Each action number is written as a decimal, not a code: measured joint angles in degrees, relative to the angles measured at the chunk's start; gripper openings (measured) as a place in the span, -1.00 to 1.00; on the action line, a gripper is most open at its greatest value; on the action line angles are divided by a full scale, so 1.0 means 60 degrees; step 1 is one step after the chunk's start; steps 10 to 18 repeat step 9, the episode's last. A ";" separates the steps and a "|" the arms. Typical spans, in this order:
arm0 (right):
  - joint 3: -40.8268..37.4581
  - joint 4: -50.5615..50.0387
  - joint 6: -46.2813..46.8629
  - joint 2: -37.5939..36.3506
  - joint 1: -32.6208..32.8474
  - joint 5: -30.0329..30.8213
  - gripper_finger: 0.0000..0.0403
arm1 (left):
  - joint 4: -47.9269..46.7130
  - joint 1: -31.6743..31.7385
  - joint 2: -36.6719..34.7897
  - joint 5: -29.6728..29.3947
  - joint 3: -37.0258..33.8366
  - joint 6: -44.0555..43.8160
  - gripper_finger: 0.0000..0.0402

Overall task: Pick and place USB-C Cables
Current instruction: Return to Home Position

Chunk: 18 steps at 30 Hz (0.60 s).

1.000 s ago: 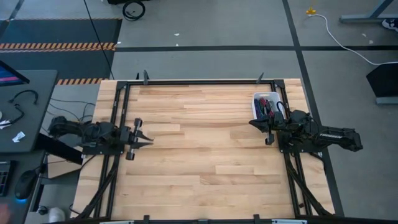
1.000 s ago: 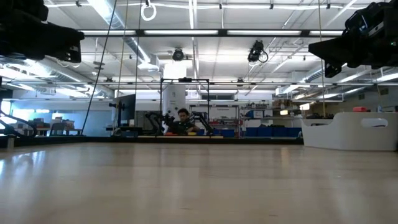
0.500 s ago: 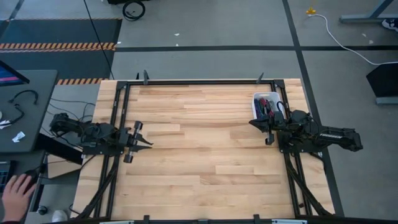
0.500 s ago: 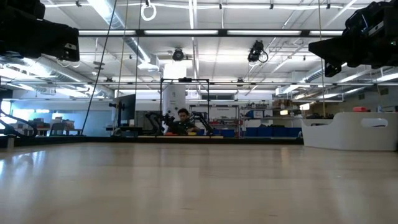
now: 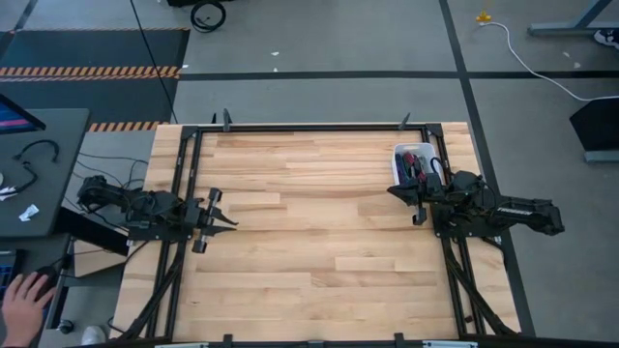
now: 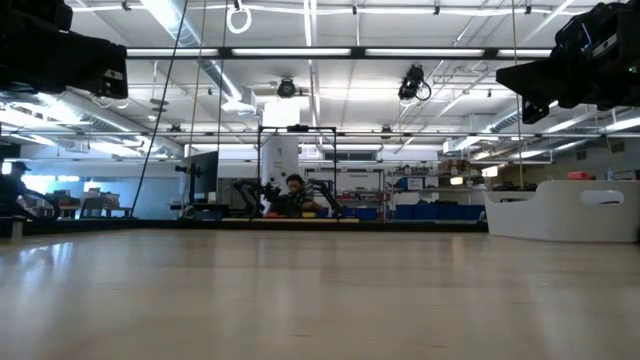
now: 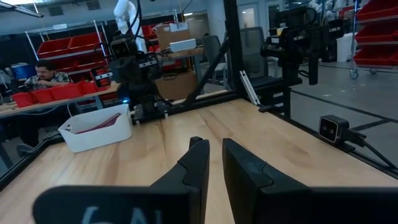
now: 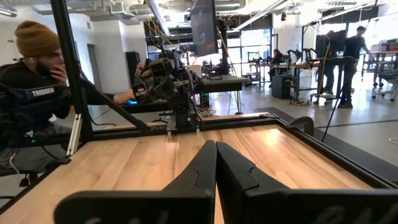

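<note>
On a pale wooden bench point(image 5: 319, 232) seen from above, two dark robot arms sit at opposite sides, both raised clear of the surface. At the left edge, the left end effector point(image 5: 230, 220) points inward across the boards. In its own wrist view its two fingers point(image 7: 198, 163) stand slightly apart, with a thin strip of wood showing between them, and they hold nothing. At the right edge, the right end effector point(image 5: 392, 190) also points inward. In its wrist view its fingers point(image 8: 200, 163) are pressed together tip to tip, clenched on nothing.

Just beside the right arm, toward the far right corner of the bench, stands a small white bin point(image 5: 398, 153). The USB-C Cables point(image 5: 416, 164) lie inside it as a heap of thin strips, with red and dark colours showing; how many there are cannot be told. From the left wrist view the bin's white wall point(image 7: 99, 132) faces the camera across the bench, and a maroon strip shows over its rim. The level view from the bench top shows bare wood in front and the bin at the right side.

A person's hand point(image 5: 21, 293) rests at a desk beyond the bench's near left corner. Another person point(image 8: 31, 93) in a knit cap sits behind the black frame in the right wrist view.
</note>
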 joint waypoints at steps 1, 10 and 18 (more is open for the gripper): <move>0.0001 0.0000 0.0000 0.0000 0.0000 0.0000 -0.95 | 0.0000 0.0000 0.0000 0.0000 0.0000 0.0000 -0.74; 0.0001 0.0000 0.0000 0.0000 0.0000 0.0000 -0.95 | 0.0000 0.0000 0.0000 0.0000 0.0000 0.0000 -0.70; 0.0001 0.0000 0.0000 0.0000 0.0000 0.0000 -0.95 | 0.0000 0.0000 0.0000 0.0000 0.0000 0.0000 -0.70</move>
